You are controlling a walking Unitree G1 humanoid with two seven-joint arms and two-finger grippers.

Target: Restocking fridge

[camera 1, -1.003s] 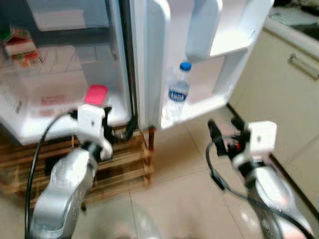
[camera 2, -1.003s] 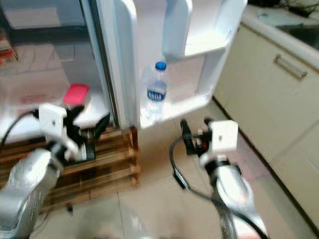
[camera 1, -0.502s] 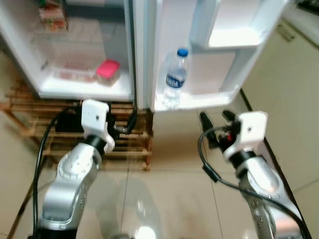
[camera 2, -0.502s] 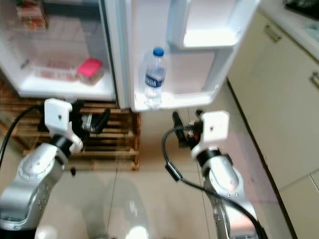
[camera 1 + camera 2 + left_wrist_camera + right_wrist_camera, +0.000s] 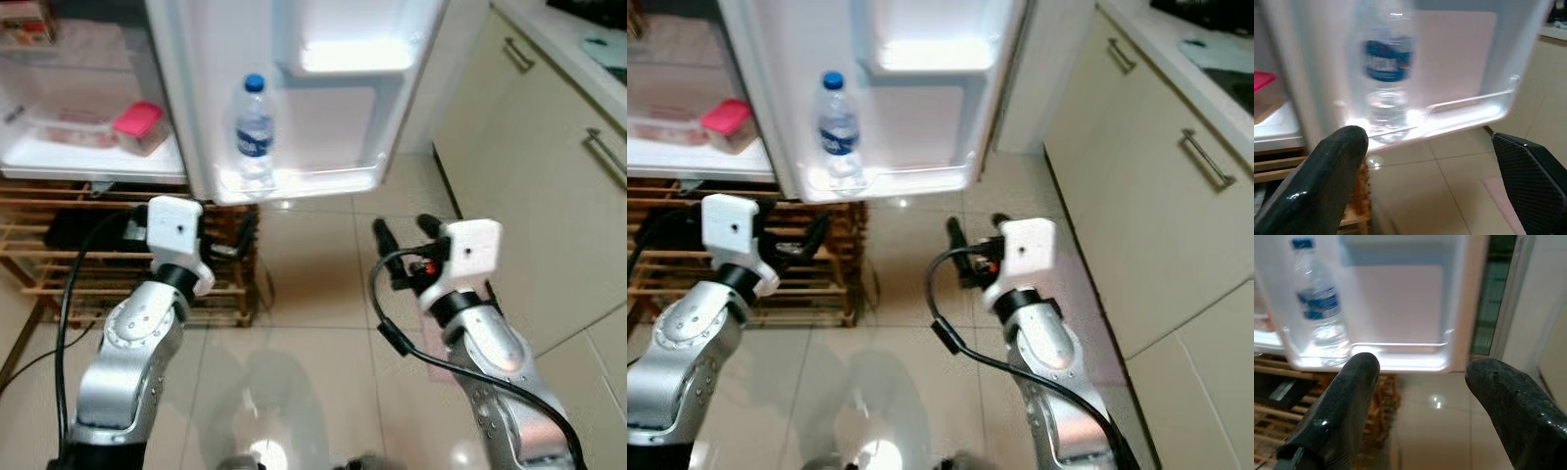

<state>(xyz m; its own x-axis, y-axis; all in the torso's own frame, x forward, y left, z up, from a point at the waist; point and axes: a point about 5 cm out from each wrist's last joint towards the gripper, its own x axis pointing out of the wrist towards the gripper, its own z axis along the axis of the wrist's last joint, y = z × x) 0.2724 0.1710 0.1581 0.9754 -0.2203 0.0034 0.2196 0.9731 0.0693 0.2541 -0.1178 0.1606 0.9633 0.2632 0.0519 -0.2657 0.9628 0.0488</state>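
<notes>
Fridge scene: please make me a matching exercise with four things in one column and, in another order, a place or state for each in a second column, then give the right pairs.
Things:
1. water bottle
2. pink-lidded container
3. wooden rack
4. left claw

Places or states:
A. on the floor under the fridge
B. open, holding nothing, low in front of the rack
C. standing upright in the bottom door shelf
D. on the lowest shelf inside the fridge

Pairs: 1-C, 2-D, 3-A, 4-B
</notes>
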